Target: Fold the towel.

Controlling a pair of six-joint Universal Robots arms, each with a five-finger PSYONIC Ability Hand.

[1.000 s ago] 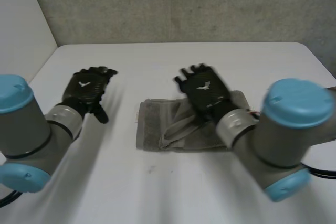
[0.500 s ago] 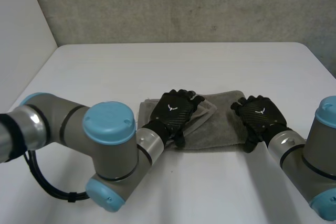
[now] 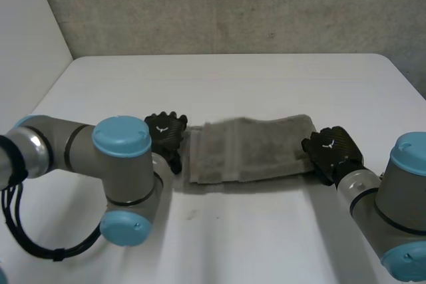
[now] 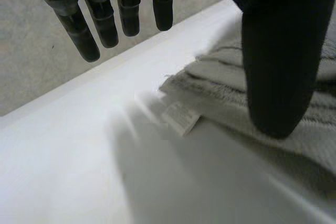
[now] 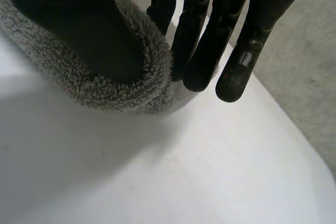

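Observation:
A grey towel [image 3: 249, 149] lies folded in a long strip across the middle of the white table [image 3: 233, 78]. My left hand [image 3: 165, 135] sits at the strip's left end. In the left wrist view its fingers [image 4: 105, 19] are straight above bare table and its thumb [image 4: 278, 51] hovers over the towel's corner [image 4: 210, 82], where a small white label [image 4: 181, 116] sticks out. My right hand [image 3: 333, 153] is at the strip's right end. In the right wrist view its thumb [image 5: 79, 30] and fingers [image 5: 202, 51] pinch the thick towel edge [image 5: 110, 93].
A grey wall [image 3: 233, 4] rises behind the table's far edge. A white panel [image 3: 26, 38] stands at the far left. Bare table surface lies in front of the towel and behind it.
My left hand has slid off the top of the towel to its left end, and the loose flap now lies flat. My right hand has closed on the right end.

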